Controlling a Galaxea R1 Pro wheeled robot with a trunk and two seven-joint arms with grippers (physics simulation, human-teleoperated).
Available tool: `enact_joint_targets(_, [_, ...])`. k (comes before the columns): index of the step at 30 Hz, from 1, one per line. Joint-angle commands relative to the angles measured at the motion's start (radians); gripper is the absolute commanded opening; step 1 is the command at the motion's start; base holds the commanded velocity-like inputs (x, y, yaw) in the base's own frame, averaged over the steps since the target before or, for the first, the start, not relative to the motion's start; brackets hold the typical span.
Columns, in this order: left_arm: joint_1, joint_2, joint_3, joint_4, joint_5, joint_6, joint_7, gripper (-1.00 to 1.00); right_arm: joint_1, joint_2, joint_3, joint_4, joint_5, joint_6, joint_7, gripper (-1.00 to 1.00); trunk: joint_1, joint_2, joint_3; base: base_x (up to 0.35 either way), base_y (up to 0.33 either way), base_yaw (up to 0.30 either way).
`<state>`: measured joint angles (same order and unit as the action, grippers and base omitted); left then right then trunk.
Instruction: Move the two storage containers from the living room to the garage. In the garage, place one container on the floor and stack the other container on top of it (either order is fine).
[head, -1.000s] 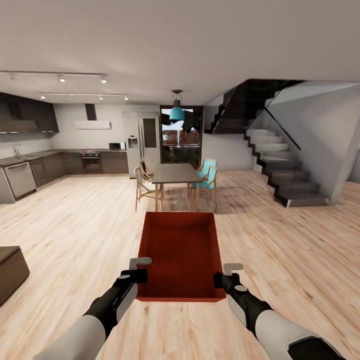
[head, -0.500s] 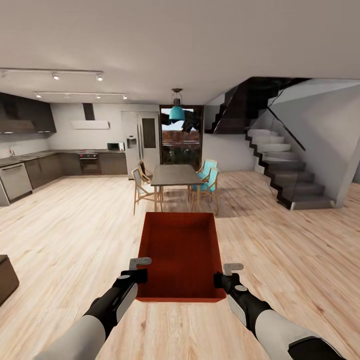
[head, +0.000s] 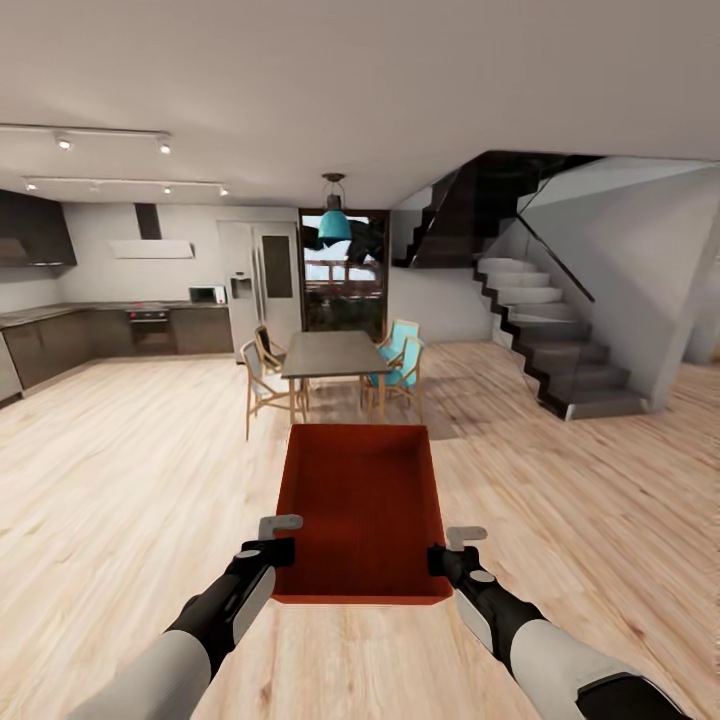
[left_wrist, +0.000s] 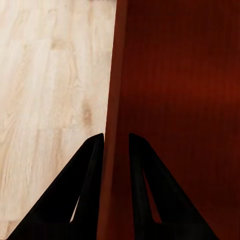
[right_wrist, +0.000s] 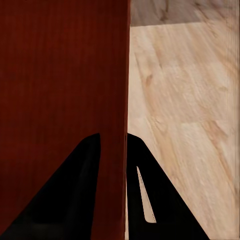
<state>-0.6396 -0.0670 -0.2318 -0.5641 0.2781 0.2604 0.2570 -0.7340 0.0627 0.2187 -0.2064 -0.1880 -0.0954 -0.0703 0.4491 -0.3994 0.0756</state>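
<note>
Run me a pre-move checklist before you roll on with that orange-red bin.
1. Left gripper on the orange-red rectangular storage bin: jaws straddle its side wall, ok.
2. Right gripper on the opposite wall: jaws straddle it, ok.
3. Bin level between the arms: ok in the head view.
4. Path ahead: dark rectangular dining table with wooden chairs stands straight in front, not ok; steer around it.
5. Light wood-plank floor around the table: open, ok.
6. Garage in sight: not ok.
</note>
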Motion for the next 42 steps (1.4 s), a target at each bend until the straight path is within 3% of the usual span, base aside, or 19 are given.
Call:
enact_joint_targets(1, [0.0,0.002,0.068,-0.002,0.065,0.005,0.011,-1.0,-0.001,0.0,-0.019,-0.004,-0.007,-0.003,0.0,-1.0,0.001,-0.001,0.0,0.322,0.0,-0.238])
enact_joint_targets(16, [0.0,0.001,0.068,-0.003,0.065,0.004,0.011,-1.0,-0.001,-0.001,-0.019,-0.004,-0.01,-0.006,0.001,-1.0,0.001,-0.001,0.0,0.322,0.0,-0.051])
enact_joint_targets(42, [0.0,0.001,0.068,-0.004,0.064,0.004,0.011,-1.0,-0.001,-0.002,-0.021,-0.004,-0.011,-0.006,0.001,-1.0,0.001,-0.001,0.0,0.322,0.0,-0.277])
